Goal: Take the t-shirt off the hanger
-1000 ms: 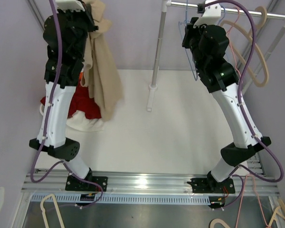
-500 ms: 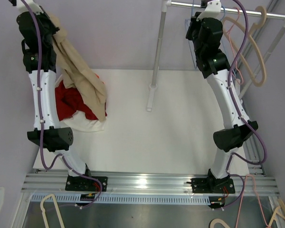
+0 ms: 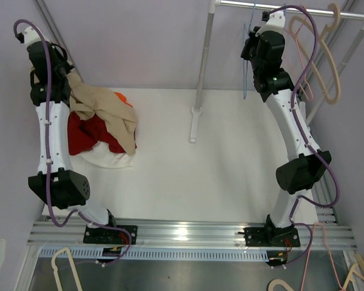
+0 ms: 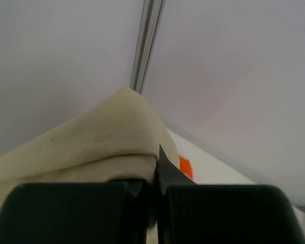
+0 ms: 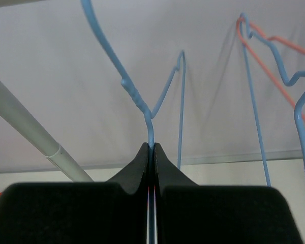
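Two hands [image 4: 155, 170] [image 5: 151, 151] clamped, t-shirt [image 4: 91, 142], hanger [image 5: 137, 99]

"What else do I have on the bench [image 3: 218, 176]?"

"I see a red garment [image 3: 84, 136] heaped at the far left, lying over a white one [image 3: 109, 160], with something orange [image 3: 122, 97] just behind."

"And to the right?"

"The rack post [image 3: 201, 66] stands at the far middle, and tan hangers [image 3: 330, 73] hang from its rail [image 3: 309, 14]."

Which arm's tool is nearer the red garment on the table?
Left. The left tool, shut on the beige t-shirt, sits just behind the red garment; the right tool is across the table, shut on a blue hanger.
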### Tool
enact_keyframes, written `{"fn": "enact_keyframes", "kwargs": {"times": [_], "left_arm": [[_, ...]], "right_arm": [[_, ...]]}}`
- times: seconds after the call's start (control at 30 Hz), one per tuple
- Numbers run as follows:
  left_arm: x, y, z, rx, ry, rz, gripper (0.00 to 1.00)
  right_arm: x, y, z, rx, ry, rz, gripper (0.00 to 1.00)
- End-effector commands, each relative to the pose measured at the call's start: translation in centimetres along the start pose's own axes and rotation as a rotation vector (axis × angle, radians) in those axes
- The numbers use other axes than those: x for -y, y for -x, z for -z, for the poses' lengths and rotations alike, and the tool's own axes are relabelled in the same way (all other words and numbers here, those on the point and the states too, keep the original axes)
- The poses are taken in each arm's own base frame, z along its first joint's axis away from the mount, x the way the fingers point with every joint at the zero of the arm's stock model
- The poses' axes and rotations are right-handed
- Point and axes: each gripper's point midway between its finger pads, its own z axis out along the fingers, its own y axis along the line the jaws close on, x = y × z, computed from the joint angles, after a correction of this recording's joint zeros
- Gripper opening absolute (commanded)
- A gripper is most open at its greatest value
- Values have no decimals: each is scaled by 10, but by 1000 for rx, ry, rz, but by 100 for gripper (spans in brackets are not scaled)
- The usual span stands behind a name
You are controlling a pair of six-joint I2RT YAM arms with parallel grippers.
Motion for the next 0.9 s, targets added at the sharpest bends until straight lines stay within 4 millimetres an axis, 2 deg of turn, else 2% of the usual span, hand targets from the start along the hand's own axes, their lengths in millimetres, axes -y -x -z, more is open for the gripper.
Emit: {"fn": "enact_keyframes", "kwargs": {"times": [0.0, 0.07, 0.13, 0.17, 0.2, 0.23, 0.27, 0.33, 0.57, 0.63, 0.67, 0.7, 0.77, 0.87], "left_arm": [[-17, -30, 7, -87, 88, 9, 1], [-24, -53, 7, -157, 117, -1, 1], [-32, -92, 6, -274, 145, -24, 1], [-33, -100, 6, -309, 154, -22, 1], [-33, -119, 0, -366, 158, -29, 1], [-34, -125, -2, -395, 162, -32, 1], [-38, -144, 2, -469, 176, -51, 1], [-30, -171, -6, -570, 131, -61, 1], [-26, -273, -4, -877, 66, -162, 1], [-21, -291, 0, -966, 50, -192, 1], [-17, -299, -11, -987, 43, -216, 1], [-19, -313, -1, -1064, 55, -242, 1], [-22, -333, -4, -1131, 63, -260, 1], [-26, -350, 4, -1195, 71, -261, 1]], "right_arm": [[-5, 36, 30, 74, 37, -58, 0], [-4, 34, 37, 68, 41, -65, 0], [-1, 33, 47, 64, 38, -67, 0], [1, 33, 50, 65, 35, -70, 0], [2, 33, 52, 68, 35, -71, 0], [3, 35, 57, 71, 36, -71, 0], [2, 36, 59, 73, 38, -72, 0], [3, 38, 63, 72, 36, -70, 0], [3, 35, 75, 48, 56, -74, 0], [4, 32, 79, 40, 60, -78, 1], [4, 32, 81, 40, 60, -82, 2], [4, 30, 85, 34, 66, -89, 4], [3, 29, 89, 29, 78, -94, 7], [4, 27, 96, 31, 82, -99, 8]]}}
